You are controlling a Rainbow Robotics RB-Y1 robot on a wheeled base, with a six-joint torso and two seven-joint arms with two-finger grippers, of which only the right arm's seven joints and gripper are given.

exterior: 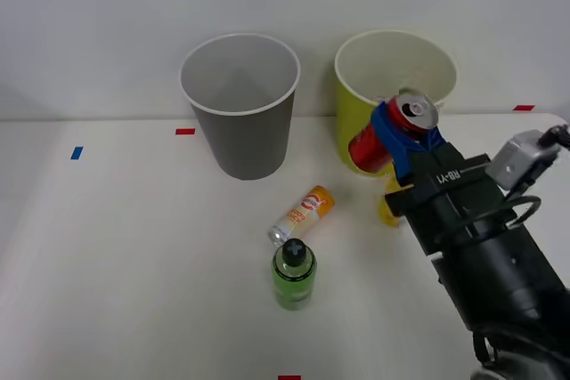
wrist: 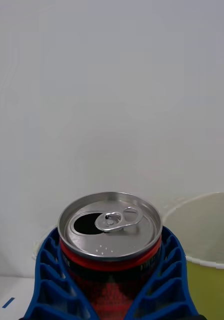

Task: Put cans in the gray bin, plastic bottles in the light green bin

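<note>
My right gripper (exterior: 399, 133) is shut on the short red can (exterior: 374, 141), held tilted in the air in front of the light green bin (exterior: 356, 126). The wrist view shows the can's silver top (wrist: 110, 225) between my blue ribbed fingers (wrist: 51, 272), with the light green bin's rim (wrist: 207, 260) beside it. The gray bin (exterior: 240, 100) stands to the left of the green one. A slim orange-and-white can (exterior: 304, 214) lies on its side on the table. Just in front of it stands a bright green bottle (exterior: 294, 273) with a black cap. A bit of a yellow object (exterior: 388, 211) shows behind my arm.
Red tape marks (exterior: 184, 131) and a blue one (exterior: 77, 152) are stuck on the white table (exterior: 134, 264). A plain pale wall rises behind the bins.
</note>
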